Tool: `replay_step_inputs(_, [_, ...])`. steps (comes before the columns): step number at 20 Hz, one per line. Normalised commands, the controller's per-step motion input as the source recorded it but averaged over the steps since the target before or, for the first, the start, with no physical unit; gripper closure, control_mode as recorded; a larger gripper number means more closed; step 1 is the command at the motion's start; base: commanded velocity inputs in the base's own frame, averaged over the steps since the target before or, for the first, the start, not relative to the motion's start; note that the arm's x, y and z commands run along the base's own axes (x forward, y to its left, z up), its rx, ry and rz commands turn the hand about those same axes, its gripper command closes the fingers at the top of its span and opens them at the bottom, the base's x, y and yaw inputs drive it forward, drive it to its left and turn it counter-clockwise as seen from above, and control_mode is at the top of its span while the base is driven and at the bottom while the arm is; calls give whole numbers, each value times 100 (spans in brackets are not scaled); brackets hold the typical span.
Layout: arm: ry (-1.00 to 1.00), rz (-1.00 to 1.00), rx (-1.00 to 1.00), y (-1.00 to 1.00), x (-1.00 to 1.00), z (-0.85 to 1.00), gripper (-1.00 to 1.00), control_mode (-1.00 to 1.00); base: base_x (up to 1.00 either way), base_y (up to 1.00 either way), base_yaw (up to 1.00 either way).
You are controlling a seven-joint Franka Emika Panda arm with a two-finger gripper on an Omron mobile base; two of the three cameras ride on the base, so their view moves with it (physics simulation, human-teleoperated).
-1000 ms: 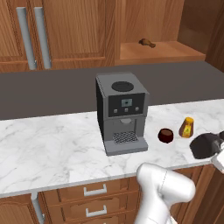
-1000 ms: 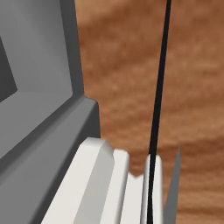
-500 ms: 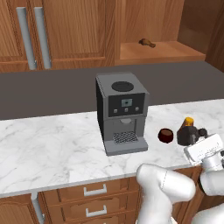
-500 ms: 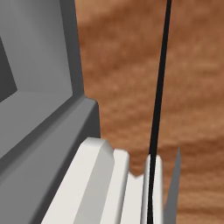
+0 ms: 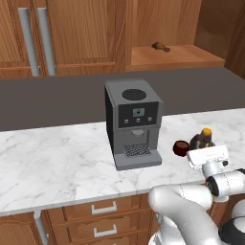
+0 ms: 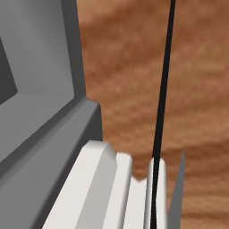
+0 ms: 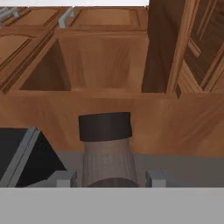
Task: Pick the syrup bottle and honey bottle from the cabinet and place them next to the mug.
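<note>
Tight spot beside the mug

The mug [image 5: 180, 148], honey bottle [image 5: 206, 135] and coffee machine [image 5: 133, 122] crowd this corner; the surface [image 5: 52, 162] lies open leftward.

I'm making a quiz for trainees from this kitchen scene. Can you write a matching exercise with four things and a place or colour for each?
Things:
1. syrup bottle
2. mug
3. honey bottle
4. coffee machine

Descriptions:
A. grey, standing mid-counter
B. black cap, between the fingers of the hand
C. orange top, showing just behind the hand
D. dark maroon, just right of the machine's tray

Pairs: 1-B, 2-D, 3-C, 4-A
</note>
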Motion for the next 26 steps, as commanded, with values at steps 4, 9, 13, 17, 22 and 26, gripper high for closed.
replay_step_inputs(4, [0,-13,0,-23,56,-40,100,-100,0,0,0])
replay_step_inputs(9, [1,-16,3,-36,20,-23,100,-100,0,0,0])
replay_step_inputs(13, [0,-11,3,-32,-54,0,100,-100,0,0,0])
replay_step_inputs(17, [0,-11,0,-13,-100,1,100,-100,0,0,0])
replay_step_inputs(22, [10,-6,-1,20,-38,7,100,-100,0,0,0])
replay_step_inputs(26, [23,-1,-8,50,62,14,100,-100,0,0,0])
